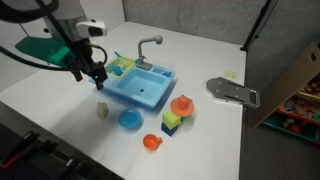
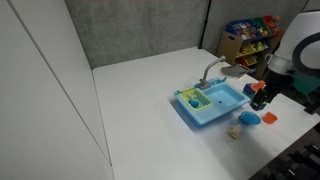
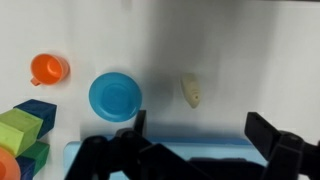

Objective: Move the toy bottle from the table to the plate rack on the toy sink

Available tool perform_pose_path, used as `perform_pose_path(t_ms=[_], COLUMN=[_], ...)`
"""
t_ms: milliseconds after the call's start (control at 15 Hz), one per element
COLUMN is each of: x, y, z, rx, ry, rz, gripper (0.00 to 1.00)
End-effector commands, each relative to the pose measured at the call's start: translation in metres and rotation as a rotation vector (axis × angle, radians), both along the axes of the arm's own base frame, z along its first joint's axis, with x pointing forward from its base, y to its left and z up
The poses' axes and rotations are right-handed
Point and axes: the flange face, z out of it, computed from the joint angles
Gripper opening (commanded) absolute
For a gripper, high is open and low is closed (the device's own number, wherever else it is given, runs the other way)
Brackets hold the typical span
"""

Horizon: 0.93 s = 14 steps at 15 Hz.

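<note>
One toy bottle lay on the table [image 3: 260, 60], at twelve o'clock from the gripper [image 3: 195, 130] in the wrist view, long axis running twelve-to-six; jaws stood wide, holding nothing

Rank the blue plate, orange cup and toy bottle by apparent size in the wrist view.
1. blue plate
2. orange cup
3. toy bottle, about as long as the cup but much narrower
</note>
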Motion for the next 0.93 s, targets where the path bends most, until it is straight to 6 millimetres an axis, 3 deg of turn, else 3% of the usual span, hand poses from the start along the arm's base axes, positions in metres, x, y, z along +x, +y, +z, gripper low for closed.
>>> perform_pose_path(t_ms=[0, 533, 867], x=[-0.005, -0.020, -0.015], y=[0.003, 0.009, 0.012], z=[-0.024, -0.079, -0.105], rx=[-0.013, -0.006, 0.012], ry=[0.015, 0.021, -0.024], rz=[0.012, 0.045, 0.060], gripper=[1.00, 1.00, 1.00])
